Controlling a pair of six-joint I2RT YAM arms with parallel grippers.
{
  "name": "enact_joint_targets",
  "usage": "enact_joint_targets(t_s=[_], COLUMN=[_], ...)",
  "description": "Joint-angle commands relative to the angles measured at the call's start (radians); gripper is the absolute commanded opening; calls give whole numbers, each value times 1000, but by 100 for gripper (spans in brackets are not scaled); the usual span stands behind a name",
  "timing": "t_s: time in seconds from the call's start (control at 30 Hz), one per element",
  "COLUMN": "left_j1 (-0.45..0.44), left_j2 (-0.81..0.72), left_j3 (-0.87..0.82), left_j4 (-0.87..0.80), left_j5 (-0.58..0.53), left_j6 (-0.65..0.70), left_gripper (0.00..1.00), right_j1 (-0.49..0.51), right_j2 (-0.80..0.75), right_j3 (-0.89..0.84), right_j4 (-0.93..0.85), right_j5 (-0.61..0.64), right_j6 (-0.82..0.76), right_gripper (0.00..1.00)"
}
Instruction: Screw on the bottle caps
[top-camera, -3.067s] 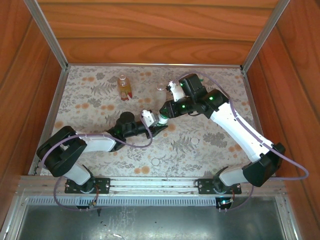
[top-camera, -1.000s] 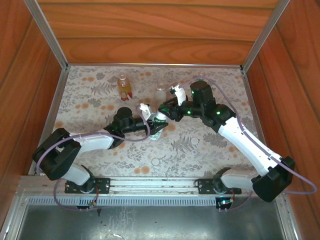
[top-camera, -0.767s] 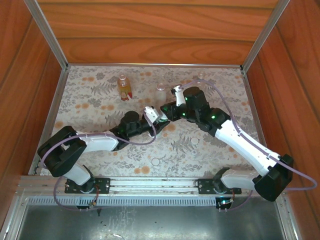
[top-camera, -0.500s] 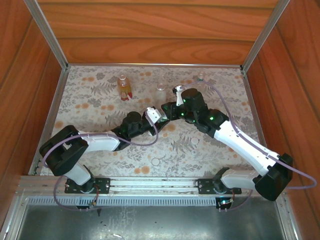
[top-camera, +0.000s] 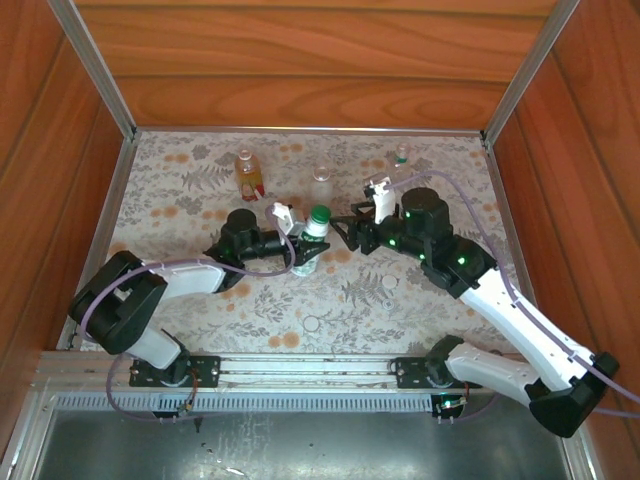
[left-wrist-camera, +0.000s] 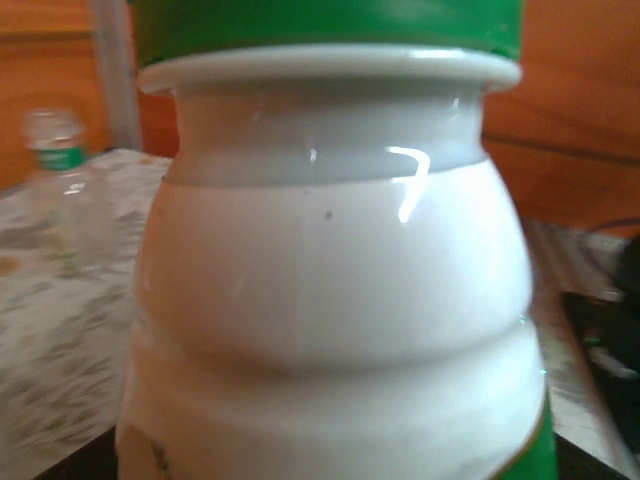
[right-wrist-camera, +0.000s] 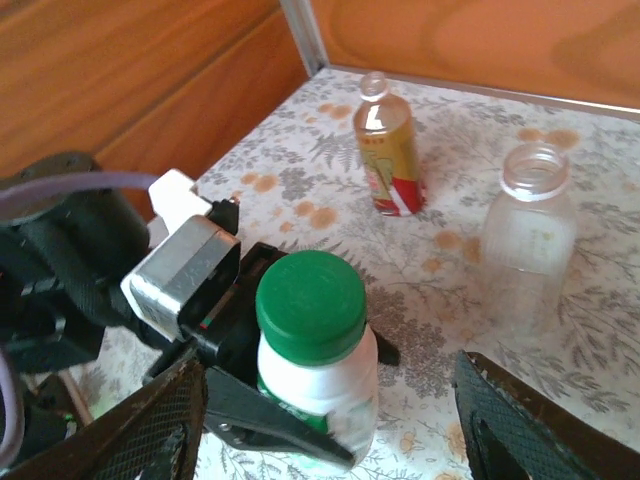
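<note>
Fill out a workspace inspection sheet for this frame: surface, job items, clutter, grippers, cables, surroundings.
Surface: floral tablecloth, flat.
Job's things: white bottle upright, green cap on it; tightness cannot be told. Amber bottle and clear bottle upright, uncapped. Small clear bottle at the far edge. Two pale caps loose on the cloth, the second nearer the bases.
Clutter: nothing seen.
Grippers: left gripper shut on the white bottle's body; right gripper open, apart from the cap.
Cables: purple cables looped along both arms.
Surroundings: wooden walls, aluminium frame.
</note>
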Motion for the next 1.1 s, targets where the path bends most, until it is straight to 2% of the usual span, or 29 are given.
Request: enact_joint_targets(t_s=[0.0, 0.13, 0.27, 0.43, 0.63, 0.73, 0.8, 0.87, 0.93, 1.0, 1.07], left_j1=[20, 22, 18, 6, 5, 5, 6, 5, 7, 6, 6], left_j2=[-28, -24, -19, -21, -6, 4, 4, 0, -2, -1, 3], left_j3=[45, 69, 99, 109, 114, 117, 118, 114, 115, 114, 115], left_j4=[36, 36, 36, 36, 36, 36, 36, 36, 36, 36, 36], left_j5=[281, 383, 445, 485, 511, 513, 502, 480, 480, 479, 481], left_j6=[-72, -104, -146, -159, -172, -177, -177, -172, -170, -171, -170], left_gripper=[56, 56, 56, 56, 56, 56, 56, 56, 56, 56, 56], right_j1=[-28, -53, -61, -62, -64, -64, -64, -63, -65, -64, -64], right_j2=[-38, -37, 19, 101, 122, 116, 113, 107, 102, 105, 108], right_j3=[-75, -120, -113, -79, -84, -100, -113, -119, -135, -149, -154], right_j4=[103, 213, 229, 258, 314, 348, 373, 374, 404, 439, 464], right_j5=[-173, -350, -488, -573, -609, -616, -612, -584, -558, -543, -522], right_j6=[-68, -44, -86, -94, -86, -59, -36, -25, 3, 32, 55], right_gripper=[70, 70, 68, 62, 39, 32, 36, 54, 61, 61, 58])
